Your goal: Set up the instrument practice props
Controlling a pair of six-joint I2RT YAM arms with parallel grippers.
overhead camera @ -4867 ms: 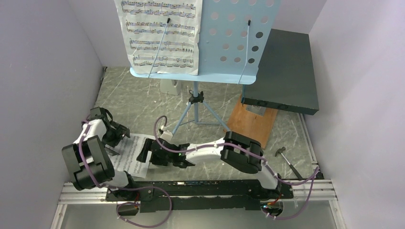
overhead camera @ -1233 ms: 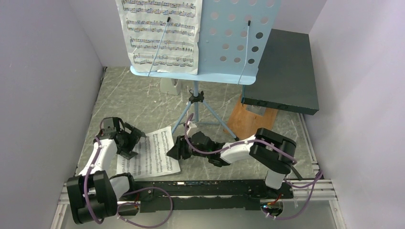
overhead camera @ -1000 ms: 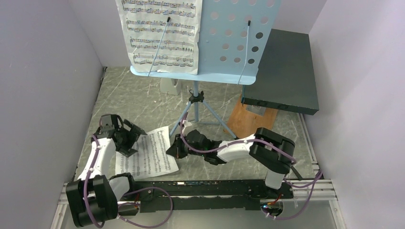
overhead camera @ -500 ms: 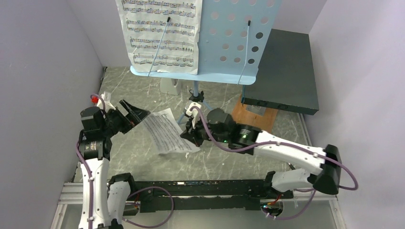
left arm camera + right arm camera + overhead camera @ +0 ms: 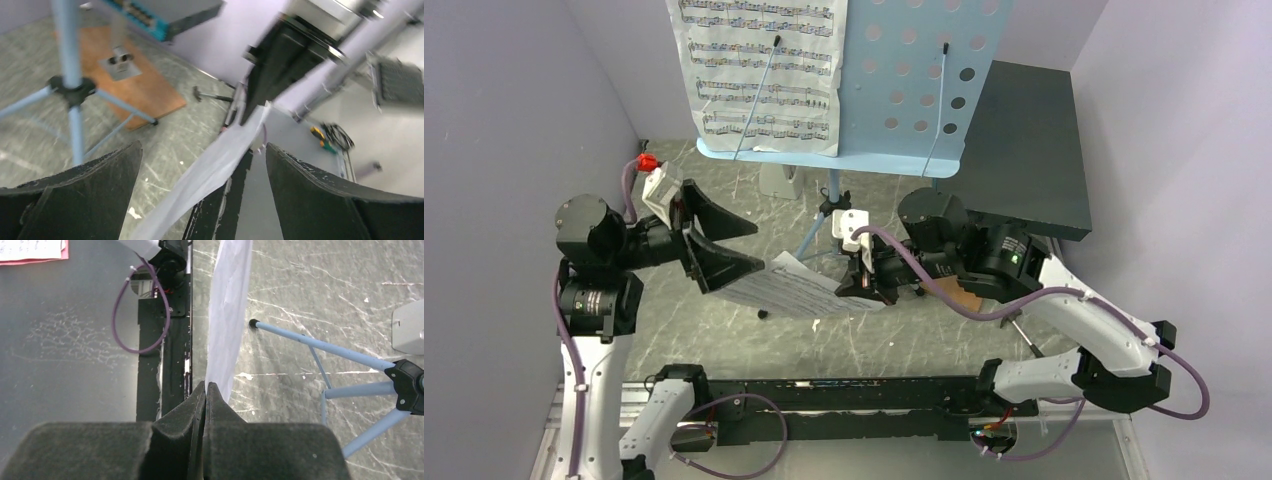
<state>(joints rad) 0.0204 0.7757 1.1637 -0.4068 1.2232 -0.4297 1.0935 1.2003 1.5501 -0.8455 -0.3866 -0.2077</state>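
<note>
Item 1: left gripper (image 5: 758, 246), on the left above the grey table (image 5: 674, 195), is standing with its 2 black fingers spread wide and is clamping nothing. Item 2: 1 printed page (image 5: 759, 70) is resting upright on the left half of the stand's desk, behind a thin wire holder. Item 3: metronome (image 5: 779, 182) is sitting on the table at the back, partly hidden below the desk's shelf. Item 4: loose sheet (image 5: 796, 290) of music is hanging in the air over the table. Its left edge is reaching into the gap between the left gripper's fingers, and whether it is touching either finger cannot be told. Item 5: light blue music stand (image 5: 914, 90) is standing upright on its 3 legs at centre back, with the right half of its desk bare. Item 6: right gripper (image 5: 871, 284) is pinching the right edge of the loose sheet, fingers pressed tight together on the paper. Item 7: wooden board (image 5: 135, 75) is lying on the table right of the stand. Item 8: dark box (image 5: 1024, 150) is sitting at back right. Item 9: hammer (image 5: 210, 95) is lying just beyond the board.
</note>
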